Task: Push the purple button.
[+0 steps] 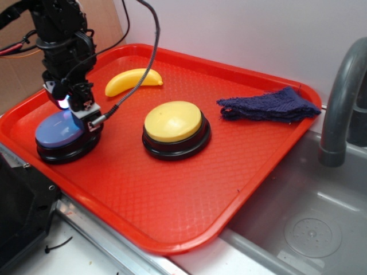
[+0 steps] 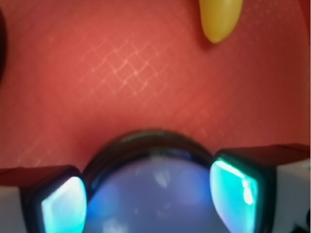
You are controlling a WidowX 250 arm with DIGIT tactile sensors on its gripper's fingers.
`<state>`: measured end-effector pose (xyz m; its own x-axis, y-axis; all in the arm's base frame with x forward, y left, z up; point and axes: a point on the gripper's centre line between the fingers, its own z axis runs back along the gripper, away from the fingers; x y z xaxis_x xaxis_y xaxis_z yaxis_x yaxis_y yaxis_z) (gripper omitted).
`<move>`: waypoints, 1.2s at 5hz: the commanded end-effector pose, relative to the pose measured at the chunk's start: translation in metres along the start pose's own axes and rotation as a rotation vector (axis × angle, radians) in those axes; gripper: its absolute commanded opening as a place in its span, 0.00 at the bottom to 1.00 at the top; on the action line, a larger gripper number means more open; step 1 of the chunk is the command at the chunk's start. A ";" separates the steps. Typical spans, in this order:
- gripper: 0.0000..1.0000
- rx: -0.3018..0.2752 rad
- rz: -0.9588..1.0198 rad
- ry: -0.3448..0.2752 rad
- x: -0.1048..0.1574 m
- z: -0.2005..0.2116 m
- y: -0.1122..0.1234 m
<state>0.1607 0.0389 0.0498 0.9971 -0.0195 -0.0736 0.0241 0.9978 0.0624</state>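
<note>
Purple button (image 1: 59, 132) on red tray (image 1: 172, 212); end effector (image 2: 150, 194) spread, fingertips straddling dome.

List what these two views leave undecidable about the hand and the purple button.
- Contact: in the exterior view the hand covers the purple button's far edge, so pressing or hovering cannot be told.
- Hand opening: the wrist view shows two fingertips flanking the dome, apart; the frame edge cuts off the rest.
- Banana: cut by the wrist view's top edge.
- Button's near half: below the wrist frame.
</note>
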 end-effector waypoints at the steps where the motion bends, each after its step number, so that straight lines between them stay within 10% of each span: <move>1: 1.00 -0.007 -0.008 -0.036 0.003 0.037 0.002; 6: 1.00 0.005 0.080 -0.055 -0.007 0.092 0.010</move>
<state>0.1490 0.0459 0.1289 0.9961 0.0476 -0.0746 -0.0427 0.9969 0.0660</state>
